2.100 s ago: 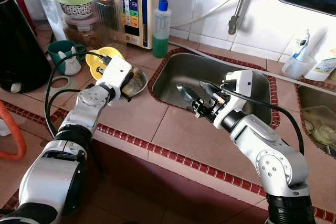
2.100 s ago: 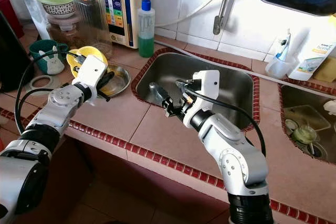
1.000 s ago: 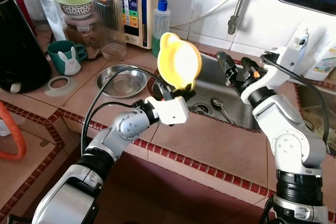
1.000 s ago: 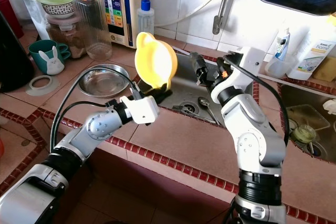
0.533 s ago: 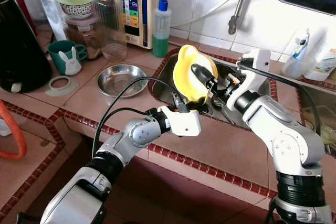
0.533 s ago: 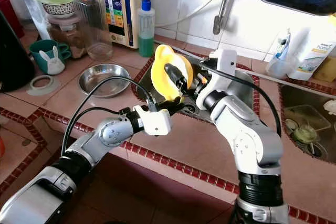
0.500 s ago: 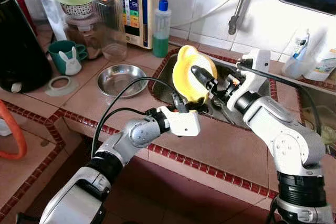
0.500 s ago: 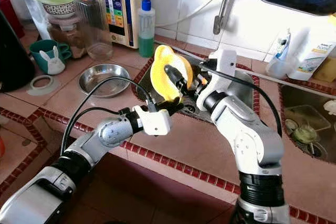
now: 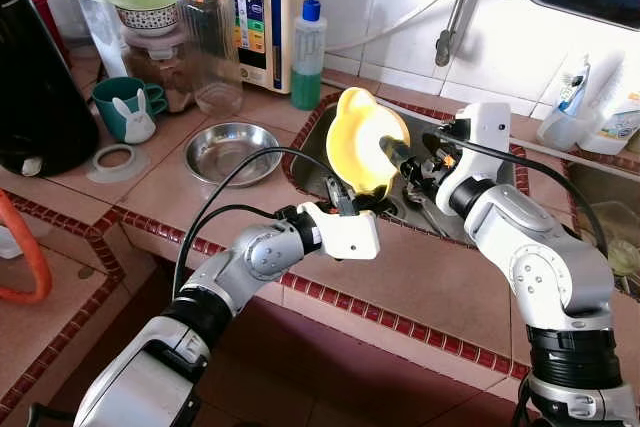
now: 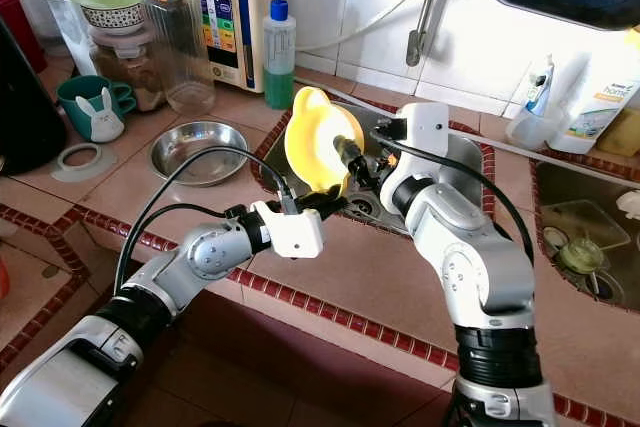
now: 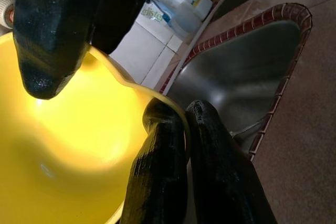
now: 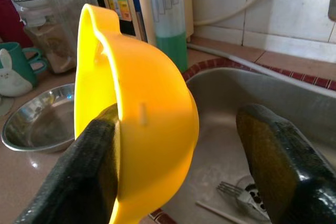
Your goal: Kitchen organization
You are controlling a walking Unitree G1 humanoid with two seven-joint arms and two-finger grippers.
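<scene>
A yellow plastic bowl (image 9: 365,147) stands on edge above the front left corner of the steel sink (image 9: 325,147). My left gripper (image 9: 352,203) is shut on its lower rim; in the left wrist view the two black fingers (image 11: 163,145) pinch the rim of the bowl (image 11: 68,150). My right gripper (image 10: 350,157) reaches in from the sink side and is open. In the right wrist view one finger (image 12: 84,182) lies against the bowl (image 12: 142,114) and the other finger (image 12: 278,166) stands well apart over the basin.
A steel bowl (image 9: 233,152) sits on the tiled counter left of the sink, with a green soap bottle (image 9: 307,52), a teal rabbit mug (image 9: 125,107), a glass jar (image 9: 205,32) and a black kettle (image 9: 30,77) behind. Cutlery (image 12: 231,190) lies by the sink drain.
My left gripper carried the yellow bowl from beside the steel bowl to the sink's edge. My right gripper swung back and closed in on the bowl's side.
</scene>
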